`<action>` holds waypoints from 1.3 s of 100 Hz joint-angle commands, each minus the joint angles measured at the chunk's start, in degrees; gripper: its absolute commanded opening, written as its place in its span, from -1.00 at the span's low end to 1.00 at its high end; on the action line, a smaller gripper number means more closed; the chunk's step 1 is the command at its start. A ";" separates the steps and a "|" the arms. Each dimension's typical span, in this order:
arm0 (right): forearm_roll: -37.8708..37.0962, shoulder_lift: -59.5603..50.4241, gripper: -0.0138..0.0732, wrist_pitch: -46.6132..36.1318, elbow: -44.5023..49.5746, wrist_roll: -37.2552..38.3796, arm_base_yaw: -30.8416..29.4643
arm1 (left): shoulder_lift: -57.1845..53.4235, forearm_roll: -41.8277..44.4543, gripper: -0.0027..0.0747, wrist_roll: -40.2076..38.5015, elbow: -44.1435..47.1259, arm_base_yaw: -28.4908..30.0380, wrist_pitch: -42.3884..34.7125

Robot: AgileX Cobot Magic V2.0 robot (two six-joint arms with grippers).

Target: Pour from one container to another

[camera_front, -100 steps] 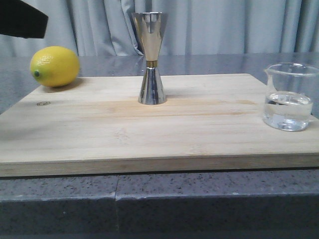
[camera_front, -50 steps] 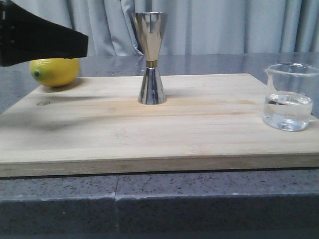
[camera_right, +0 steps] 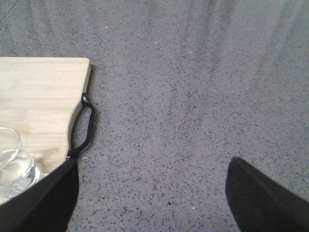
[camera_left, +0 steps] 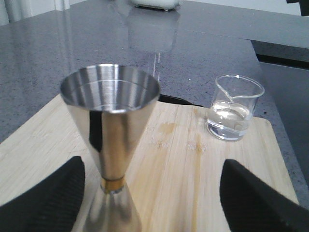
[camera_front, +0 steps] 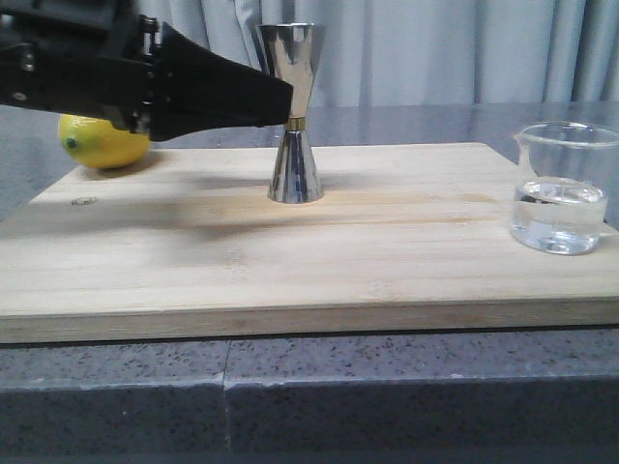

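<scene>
Now the pale wooden board [camera_front: 387, 251] lies on a speckled grey table [camera_front: 406, 387], grey curtains [camera_front: 435, 48] behind. Both black hands, left [camera_left: 152, 193] and right [camera_right: 149, 193], are spread wide apart.

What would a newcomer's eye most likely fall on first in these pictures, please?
Probably the shiny steel jigger standing upright mid-board, with the black left gripper reaching in from the left at its upper cone, fingers open either side. Next, the yellow lemon at the board's far-left corner and the glass beaker of clear liquid at the right.
</scene>
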 commanded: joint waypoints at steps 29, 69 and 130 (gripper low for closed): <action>-0.32 1.11 0.57 -4.24 -1.80 -0.42 -0.26 | 4.28 -4.71 0.38 -0.13 -9.05 -2.97 3.25; -0.32 1.11 0.57 -4.24 -1.80 -0.42 -0.26 | 4.28 -4.71 -0.33 -0.13 -9.05 -2.97 5.42; 1.32 1.11 0.57 -6.76 -1.80 -0.98 -0.08 | 4.28 -4.71 -0.34 -2.63 -10.86 -2.97 8.17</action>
